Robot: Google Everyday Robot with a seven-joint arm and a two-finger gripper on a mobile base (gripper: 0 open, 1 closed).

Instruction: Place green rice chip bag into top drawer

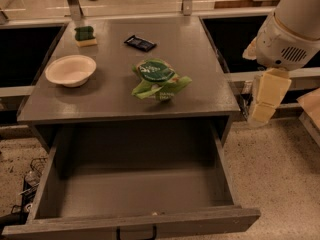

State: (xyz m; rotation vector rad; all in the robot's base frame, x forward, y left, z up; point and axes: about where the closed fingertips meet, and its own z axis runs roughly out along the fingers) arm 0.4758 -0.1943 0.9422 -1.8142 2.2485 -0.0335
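Observation:
The green rice chip bag (156, 79) lies on the grey tabletop (200, 49), right of its middle, with its dark green round patch facing up. The top drawer (75, 226) is pulled out wide below the tabletop; its inside shows nothing in it, and its small black handle (136, 232) sits at the lower edge of the view. My gripper (263, 100) hangs from the white arm (295, 24) at the right, off the table's right edge, well apart from the bag and holding nothing that I can see.
A cream bowl (71, 70) stands at the tabletop's left. A green-and-yellow sponge (85, 35) and a small black wrapper (140, 43) lie at the back. Dark open bays flank the table. Speckled floor (280, 174) lies to the right.

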